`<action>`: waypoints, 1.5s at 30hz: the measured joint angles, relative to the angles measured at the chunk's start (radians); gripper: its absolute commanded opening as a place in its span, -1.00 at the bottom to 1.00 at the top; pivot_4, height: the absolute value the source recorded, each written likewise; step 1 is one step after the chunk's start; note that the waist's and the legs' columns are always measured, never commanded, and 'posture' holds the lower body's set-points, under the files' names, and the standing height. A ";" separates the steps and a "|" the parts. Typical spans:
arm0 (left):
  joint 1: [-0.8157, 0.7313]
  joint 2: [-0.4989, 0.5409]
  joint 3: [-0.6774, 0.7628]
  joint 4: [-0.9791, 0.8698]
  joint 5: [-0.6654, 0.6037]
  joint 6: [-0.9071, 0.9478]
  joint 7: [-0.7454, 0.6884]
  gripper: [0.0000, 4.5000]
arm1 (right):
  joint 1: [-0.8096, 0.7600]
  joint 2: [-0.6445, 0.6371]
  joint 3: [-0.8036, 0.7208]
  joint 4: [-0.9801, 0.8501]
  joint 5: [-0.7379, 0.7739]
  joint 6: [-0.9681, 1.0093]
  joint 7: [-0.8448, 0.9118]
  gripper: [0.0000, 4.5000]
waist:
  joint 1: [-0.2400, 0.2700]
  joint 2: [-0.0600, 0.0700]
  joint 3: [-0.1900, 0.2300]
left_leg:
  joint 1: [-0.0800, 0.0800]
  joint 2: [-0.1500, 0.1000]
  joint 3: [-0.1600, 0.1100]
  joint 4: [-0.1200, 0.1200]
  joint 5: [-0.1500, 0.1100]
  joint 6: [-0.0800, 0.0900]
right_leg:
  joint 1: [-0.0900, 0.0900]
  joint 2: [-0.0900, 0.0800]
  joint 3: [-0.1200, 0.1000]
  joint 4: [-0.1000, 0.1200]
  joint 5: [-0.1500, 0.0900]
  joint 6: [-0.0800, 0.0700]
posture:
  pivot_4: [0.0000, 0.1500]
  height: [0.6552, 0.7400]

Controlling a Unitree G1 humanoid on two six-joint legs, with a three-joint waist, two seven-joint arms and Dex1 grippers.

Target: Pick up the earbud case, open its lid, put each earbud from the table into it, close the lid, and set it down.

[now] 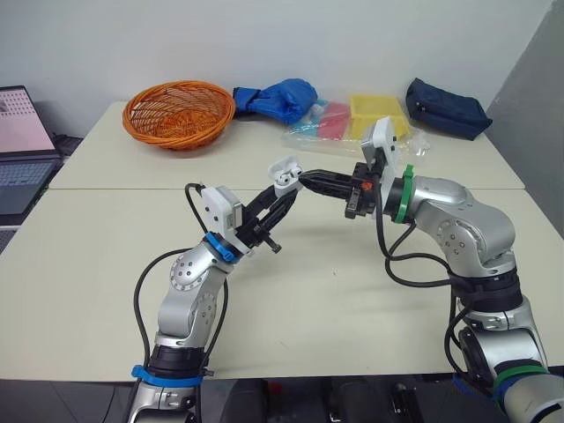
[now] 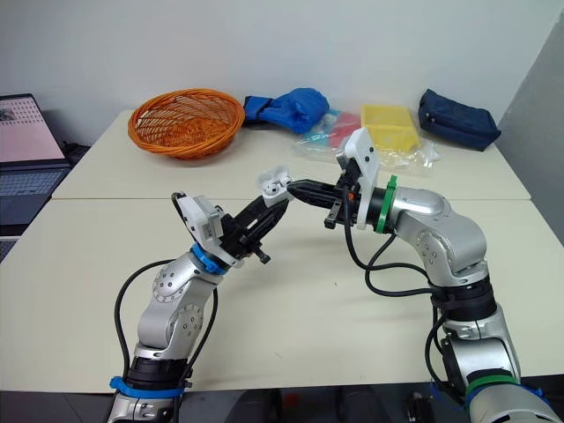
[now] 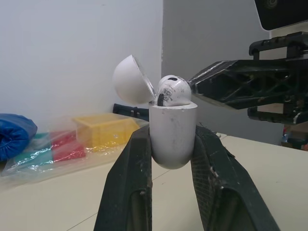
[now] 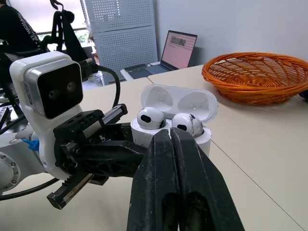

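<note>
**Open earbud case (image 4: 204, 140) aloft over table (image 1: 335, 291)**

I have it clamped between the fingers of my left gripper (image 3: 171, 144) above mid-table, lid (image 4: 178, 100) tipped back, two earbuds (image 4: 150, 118) seated. My right gripper (image 4: 169, 137) has its fingers pressed together, tips touching one earbud. An orange basket (image 1: 178, 113) sits far left.

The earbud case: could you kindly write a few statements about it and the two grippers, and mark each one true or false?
1. The earbud case has its lid open. True.
2. The left gripper grips the case. True.
3. The case is empty. False: two earbuds sit in it.
4. The right gripper is wide open. False: its fingers are shut, tips at the case.
5. The case lies on the table. False: it is held above it.
</note>
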 measured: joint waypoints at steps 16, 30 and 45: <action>-0.053 0.062 -0.019 0.067 -0.002 -0.002 -0.126 -0.67 | -0.279 -0.024 -0.011 0.437 -0.071 0.005 0.022 0.74 | -0.002 0.000 0.000 | 0.000 0.000 0.002 0.000 0.000 0.000 | -0.001 0.000 0.000 0.000 0.000 0.000 | 1.00 1.00; -0.079 0.065 -0.021 0.088 -0.002 -0.002 -0.169 -0.67 | -0.425 0.095 0.049 0.613 -0.166 0.004 0.108 -0.61 | 0.001 0.001 0.000 | -0.007 0.000 0.000 -0.001 0.000 0.000 | -0.006 -0.001 -0.002 -0.001 0.001 -0.003 | 1.00 1.00; -0.067 0.065 -0.059 0.087 0.002 0.000 -0.186 -0.67 | -0.373 -0.109 0.204 0.377 -0.228 0.053 0.333 -0.98 | 0.002 0.001 0.001 | -0.007 0.000 -0.002 0.000 0.000 0.000 | -0.006 -0.001 -0.002 0.000 0.001 -0.003 | 1.00 1.00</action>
